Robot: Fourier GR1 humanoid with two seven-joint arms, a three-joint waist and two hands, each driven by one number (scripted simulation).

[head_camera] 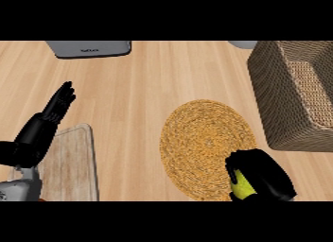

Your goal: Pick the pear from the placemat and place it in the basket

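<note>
Holding the pear point(242, 187), the right hand point(261, 176) has its fingers curled around it at the near edge of the round placemat point(204, 142). The basket point(302, 99) sits just past the mat, on the right. The pear could bump the basket's tall wall if the hand stays low. The left hand point(40, 130) rests open, fingers straight, beside a wooden board point(75, 163).

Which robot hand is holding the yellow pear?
The right robot hand, low over the round placemat, curls round the yellow-green pear. The left robot hand holds nothing; its fingers stretch out straight above the wooden board.
</note>
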